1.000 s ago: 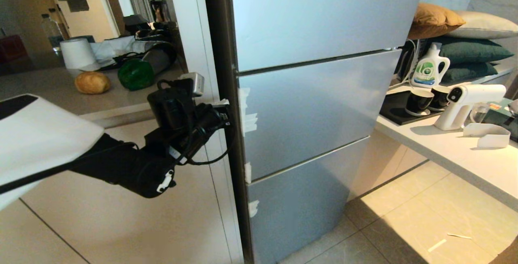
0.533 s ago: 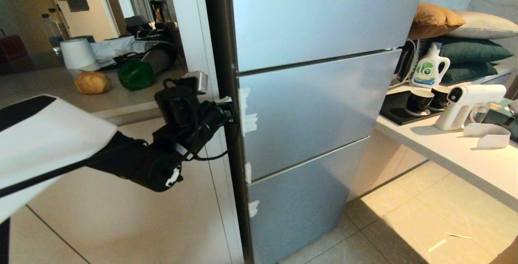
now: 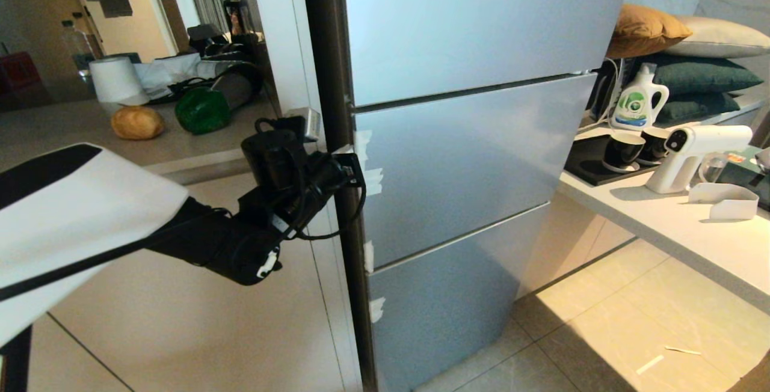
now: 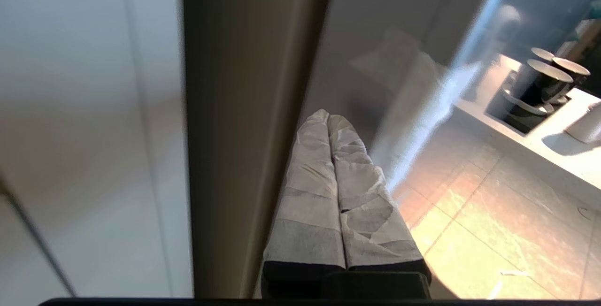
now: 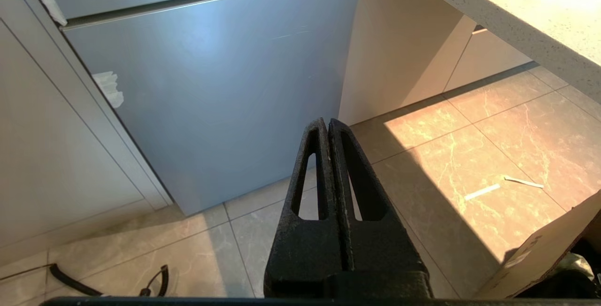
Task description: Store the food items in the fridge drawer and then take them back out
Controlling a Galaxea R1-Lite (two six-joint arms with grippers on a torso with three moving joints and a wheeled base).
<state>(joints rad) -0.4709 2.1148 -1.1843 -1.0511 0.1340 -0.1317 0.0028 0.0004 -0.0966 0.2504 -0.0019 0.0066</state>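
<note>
The fridge drawer (image 3: 469, 157) is the middle silver-blue front, closed, with white tape scraps on its left edge. My left gripper (image 3: 355, 166) is at that taped edge, beside the fridge's dark side. In the left wrist view its tape-wrapped fingers (image 4: 310, 174) are pressed together with nothing between them, and the gripper (image 4: 327, 117) has its tips by the drawer's left side edge. A golden-brown lump (image 3: 137, 122) and a green pepper (image 3: 201, 110) lie on the counter at the left. My right gripper (image 5: 327, 123) hangs shut and empty over the floor before the lowest front (image 5: 211, 85).
A paper roll (image 3: 114, 78) and a water bottle (image 3: 76, 43) stand behind the food. On the right counter (image 3: 662, 223) are cups (image 3: 622, 150), a detergent bottle (image 3: 639, 98) and a white spray gun (image 3: 698, 148). A cardboard box (image 5: 540, 249) and a cable (image 5: 70, 282) lie on the floor.
My left arm has crept slightly to the right, with the shut gripper still at the drawer's taped left edge. The right arm has not moved.
</note>
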